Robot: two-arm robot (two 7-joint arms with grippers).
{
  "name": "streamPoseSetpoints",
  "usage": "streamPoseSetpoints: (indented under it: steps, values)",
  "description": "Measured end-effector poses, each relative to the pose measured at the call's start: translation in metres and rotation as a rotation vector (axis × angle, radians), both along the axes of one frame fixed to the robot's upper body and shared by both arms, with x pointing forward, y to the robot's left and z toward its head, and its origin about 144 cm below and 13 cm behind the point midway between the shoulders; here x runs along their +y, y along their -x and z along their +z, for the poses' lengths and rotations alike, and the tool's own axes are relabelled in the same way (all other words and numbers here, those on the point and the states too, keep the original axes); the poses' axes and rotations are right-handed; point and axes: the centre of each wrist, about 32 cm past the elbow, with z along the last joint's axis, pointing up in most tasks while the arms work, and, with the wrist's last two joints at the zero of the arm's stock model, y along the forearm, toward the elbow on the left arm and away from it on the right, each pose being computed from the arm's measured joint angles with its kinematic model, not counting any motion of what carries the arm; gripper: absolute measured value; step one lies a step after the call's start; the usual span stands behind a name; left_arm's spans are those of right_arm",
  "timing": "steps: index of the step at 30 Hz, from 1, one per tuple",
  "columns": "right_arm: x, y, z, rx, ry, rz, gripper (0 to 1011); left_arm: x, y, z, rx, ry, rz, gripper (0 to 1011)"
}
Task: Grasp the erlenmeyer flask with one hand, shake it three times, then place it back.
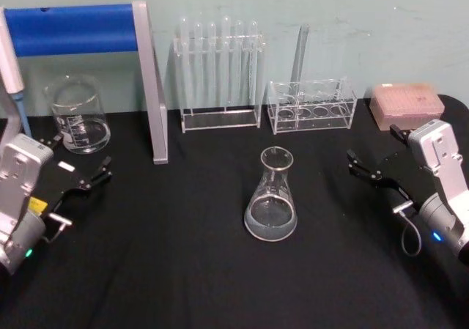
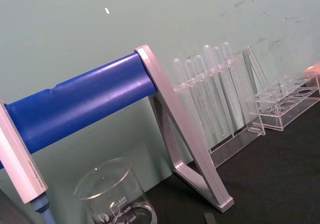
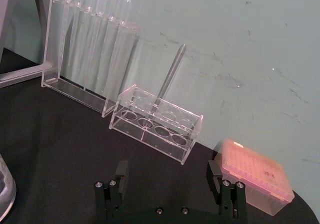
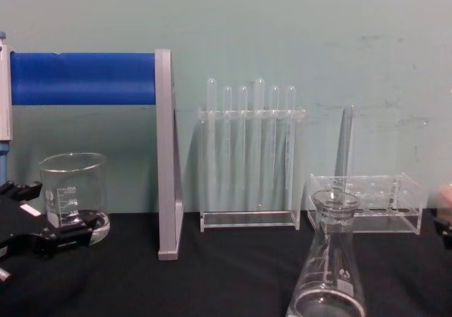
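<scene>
My right claw (image 1: 375, 149) and left claw (image 1: 77, 159) both sit released, well apart from the flask (image 1: 271, 197) standing between them on the worktop (image 1: 183, 270). I judge that pinching the sloped glass could squirt it free. Hard shaking could slosh its shallow clear liquid out the open neck.

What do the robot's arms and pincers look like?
Both arms end in silver-grey blocks with black pincers. The left pincer carries a small white label; the right pincer has a looping grey cable and a tiny blue light. The left arm shows a green light.
</scene>
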Motion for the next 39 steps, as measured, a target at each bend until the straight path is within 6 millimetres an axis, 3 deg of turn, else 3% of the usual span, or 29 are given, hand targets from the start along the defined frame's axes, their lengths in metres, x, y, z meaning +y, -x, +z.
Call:
streamPoseSetpoints:
  steps: [39]
  values:
    - [-0.0001,0.0025,0.0019,0.005,-0.031,0.029,1000,0.0000,0.0000,0.0000,0.000,0.000,0.000,1001]
